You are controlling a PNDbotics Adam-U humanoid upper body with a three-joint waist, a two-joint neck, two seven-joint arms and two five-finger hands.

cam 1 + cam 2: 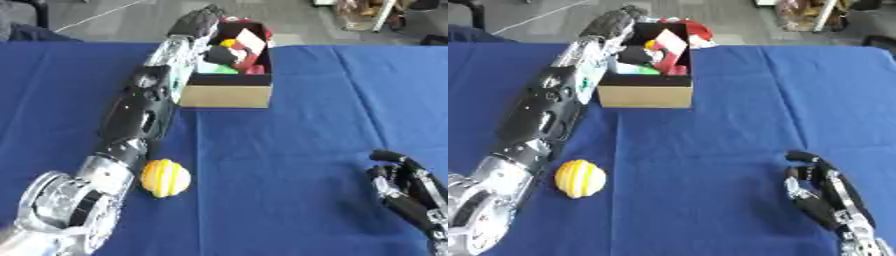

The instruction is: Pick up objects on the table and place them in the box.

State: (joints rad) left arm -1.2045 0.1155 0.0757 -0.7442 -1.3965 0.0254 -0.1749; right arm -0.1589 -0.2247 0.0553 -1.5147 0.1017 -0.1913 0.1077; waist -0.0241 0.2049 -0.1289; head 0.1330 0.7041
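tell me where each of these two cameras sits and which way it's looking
Left eye view: in the robot's head, looking down and forward over the blue table; the left arm runs up the view's left side, left hand at the box, right hand idle at lower right.
Right eye view: same head, set slightly to the right, so everything sits further left; same arm and both hands show.
Shared: the box, the yellow ball beside the left arm, the same moment.
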